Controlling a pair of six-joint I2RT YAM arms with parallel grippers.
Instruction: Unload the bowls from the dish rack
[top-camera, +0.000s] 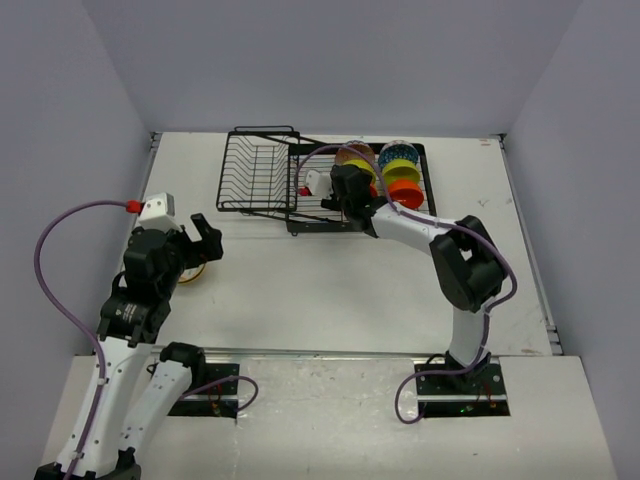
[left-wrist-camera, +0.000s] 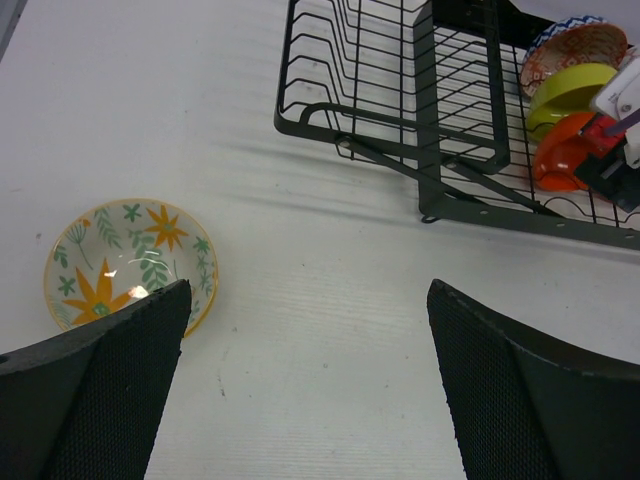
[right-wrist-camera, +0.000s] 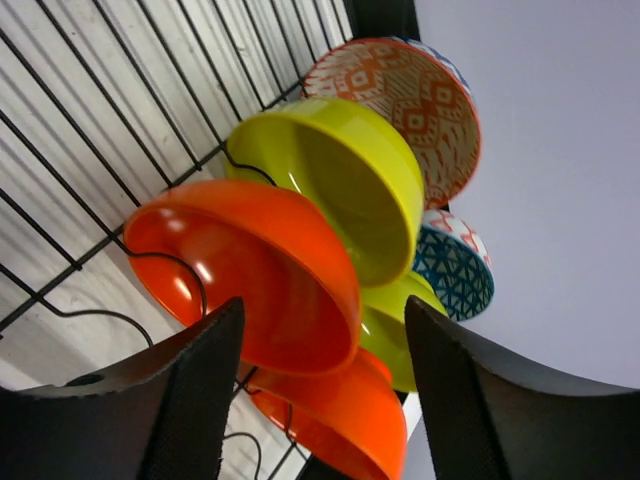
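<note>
Far right on the dish rack (top-camera: 252, 172), glossy bowls (top-camera: 400, 172) stand on edge, likely slick and breakable, so the wide-spread right gripper (right-wrist-camera: 325, 325) should pinch the rim of the orange bowl (right-wrist-camera: 250, 265); the left gripper (left-wrist-camera: 308, 292) also gapes, empty.

Robotics laboratory test cell. A bare white table (top-camera: 330, 290) is enclosed on three sides by plain grey wall panels (top-camera: 330, 60). A left arm (top-camera: 135, 310) and a right arm (top-camera: 468, 268) are bolted at its near edge and trail exposed purple cables (top-camera: 40, 255). The household items, a black wire dish rack (top-camera: 255, 175) and coloured bowls (top-camera: 400, 172), stand directly on this bench surface.
</note>
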